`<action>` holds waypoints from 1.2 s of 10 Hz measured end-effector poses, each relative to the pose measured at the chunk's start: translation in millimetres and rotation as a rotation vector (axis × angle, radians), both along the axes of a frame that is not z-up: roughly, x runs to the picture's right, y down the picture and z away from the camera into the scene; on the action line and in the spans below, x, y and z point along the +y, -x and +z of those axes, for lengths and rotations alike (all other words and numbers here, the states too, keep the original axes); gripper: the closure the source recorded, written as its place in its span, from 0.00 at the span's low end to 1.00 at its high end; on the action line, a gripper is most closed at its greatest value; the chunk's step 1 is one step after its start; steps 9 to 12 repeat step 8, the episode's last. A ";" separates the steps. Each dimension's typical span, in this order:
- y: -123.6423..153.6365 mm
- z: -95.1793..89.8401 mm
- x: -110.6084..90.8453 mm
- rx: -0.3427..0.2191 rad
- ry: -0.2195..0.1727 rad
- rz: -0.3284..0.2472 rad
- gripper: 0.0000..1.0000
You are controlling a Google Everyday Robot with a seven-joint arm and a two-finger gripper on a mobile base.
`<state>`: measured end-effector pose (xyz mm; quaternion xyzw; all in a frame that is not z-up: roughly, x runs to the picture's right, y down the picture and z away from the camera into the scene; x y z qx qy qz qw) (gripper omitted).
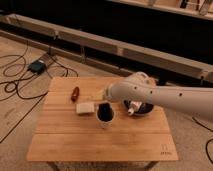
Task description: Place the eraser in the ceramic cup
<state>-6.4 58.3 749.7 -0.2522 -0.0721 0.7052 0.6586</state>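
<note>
Eraser: a dark block standing in the mouth of the ceramic cup, near the desk centre. Judged light, stiff and unbreakable; best pinched across its flat faces. The cup looked fragile and tippable. Claw hung directly over the cup; its grip could not be told. Dark bowl near the right edge held a white bottle.

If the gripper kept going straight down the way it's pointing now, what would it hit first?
Most likely the ceramic cup: the gripper hangs right over its mouth, with the eraser dark at the opening. Depth is uncertain from this single view.
</note>
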 end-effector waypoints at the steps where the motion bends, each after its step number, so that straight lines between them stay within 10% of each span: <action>1: 0.1 0.0 -0.3 0.000 -0.001 0.001 0.29; 12: -0.5 0.0 -1.8 0.001 -0.006 0.007 0.29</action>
